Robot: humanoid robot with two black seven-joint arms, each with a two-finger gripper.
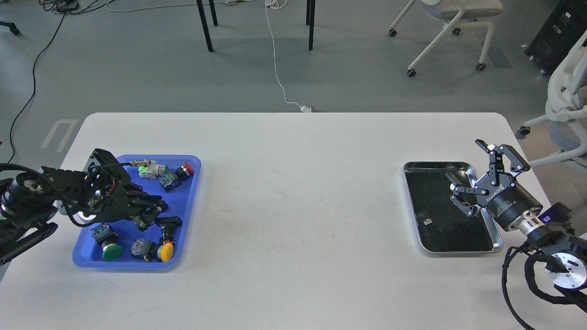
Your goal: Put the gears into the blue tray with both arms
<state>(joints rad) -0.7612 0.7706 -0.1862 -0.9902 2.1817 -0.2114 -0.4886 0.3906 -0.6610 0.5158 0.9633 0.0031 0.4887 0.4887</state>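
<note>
Grey floor (137,68) w/ black cables (34,68) and a white cable (275,59); black table legs (205,25), white wheeled chairs (447,27) behind the white table (293,183).

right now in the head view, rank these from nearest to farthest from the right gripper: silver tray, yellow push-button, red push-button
From the right gripper:
1. Silver tray, right under it on the table's right side.
2. Red push-button, far corner of the blue tray on the left.
3. Yellow push-button, near end of that tray, slightly farther.
</note>
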